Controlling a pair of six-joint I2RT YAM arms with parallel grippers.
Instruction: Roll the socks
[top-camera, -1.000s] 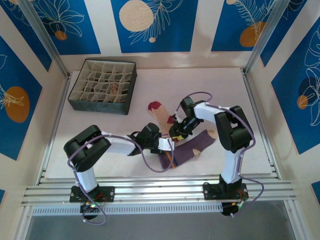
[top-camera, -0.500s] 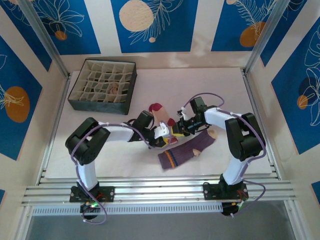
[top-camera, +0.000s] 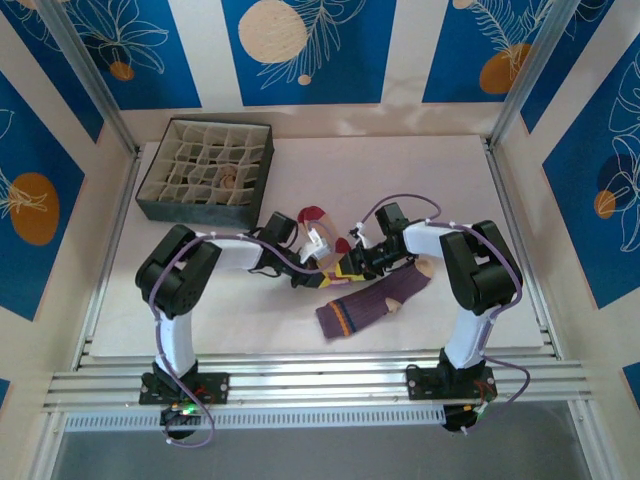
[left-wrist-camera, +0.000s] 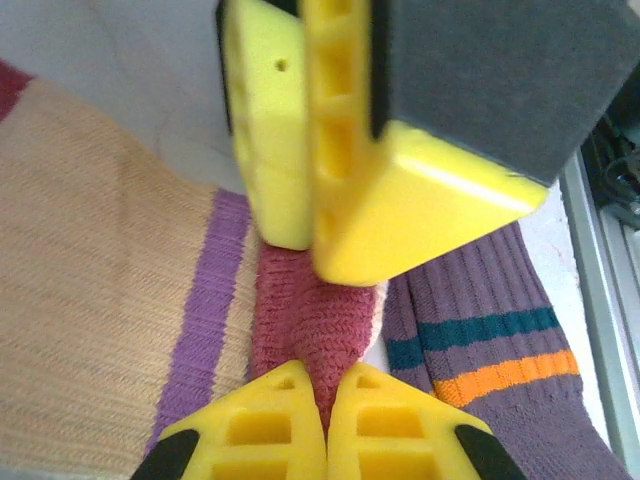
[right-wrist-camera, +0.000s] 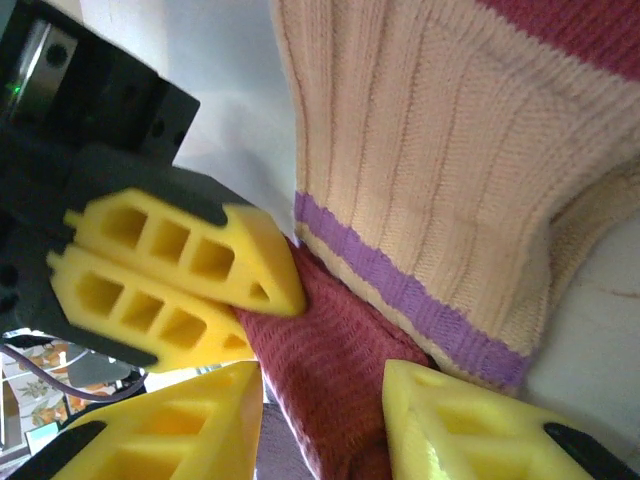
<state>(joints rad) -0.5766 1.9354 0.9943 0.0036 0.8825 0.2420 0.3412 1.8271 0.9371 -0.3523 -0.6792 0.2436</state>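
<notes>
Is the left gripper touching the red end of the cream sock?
Touching. The left wrist view shows the left gripper shut, with the red cuff pinched between its fingertips.

My end effector (right-wrist-camera: 325, 405) has its two yellow fingers (right-wrist-camera: 150, 425) apart, with the red ribbed cuff (right-wrist-camera: 310, 365) of the cream sock (right-wrist-camera: 430, 170) lying between them. A purple stripe (right-wrist-camera: 400, 285) borders that cuff. The left end effector (right-wrist-camera: 270, 318) comes in from the upper left, fingers together, their tips touching the cuff. White counter (right-wrist-camera: 215, 95) lies behind.
</notes>
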